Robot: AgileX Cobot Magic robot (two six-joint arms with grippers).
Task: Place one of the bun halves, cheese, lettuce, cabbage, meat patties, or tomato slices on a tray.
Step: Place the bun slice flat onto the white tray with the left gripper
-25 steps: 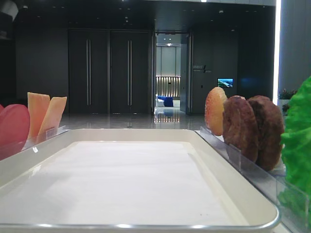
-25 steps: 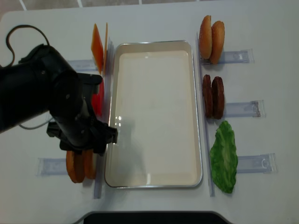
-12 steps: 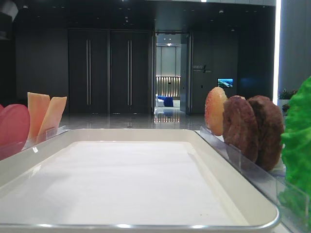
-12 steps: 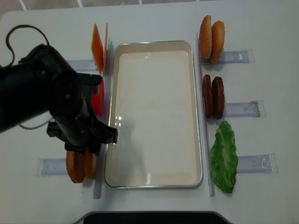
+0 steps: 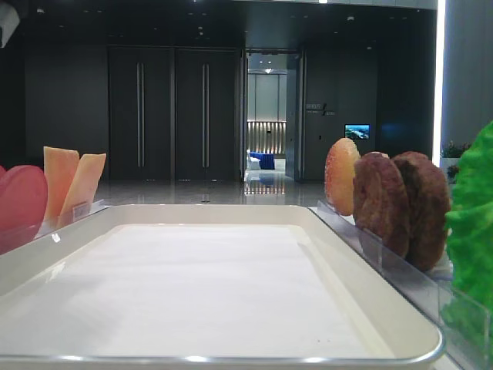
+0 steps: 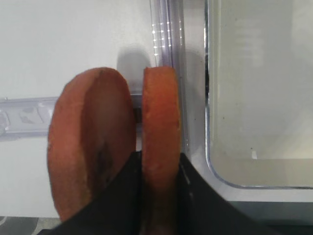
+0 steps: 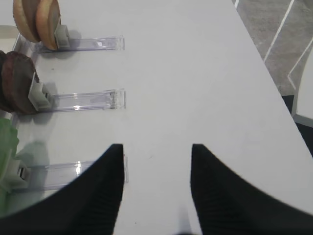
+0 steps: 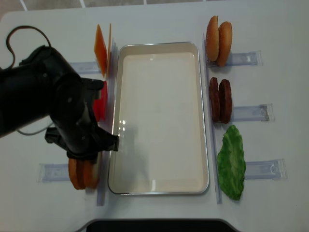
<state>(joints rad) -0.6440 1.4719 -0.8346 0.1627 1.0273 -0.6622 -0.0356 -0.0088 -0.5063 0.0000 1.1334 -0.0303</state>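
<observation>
The bun half (image 6: 160, 147) nearer the tray stands on edge in a clear holder (image 6: 29, 117) by the tray's near-left corner, with a second bun half (image 6: 90, 147) just beside it on the outer side; the left gripper (image 6: 159, 191) is clamped on the inner one, a dark finger down each face, so the step in hand looks like the pick just made and the lift not yet begun. The gripped piece shows a golden-orange crust edge-on, thick and smooth, while its neighbour shows a browner face with a dark streak. The next move likely calls for a straight pull up out of the slot without dragging the neighbour, then a short carry over the rim to the tray (image 8: 159, 186), whose white liner is bare. Along the tray's right edge stand another bun pair (image 8: 218, 40), the meat patties (image 8: 220, 100) and the lettuce (image 8: 231, 162); along its left, cheese (image 8: 100, 48) and tomato slices (image 8: 100, 104). The right gripper (image 7: 156, 186) hangs with its fingers apart over bare table (image 7: 195, 73), holding nothing.
</observation>
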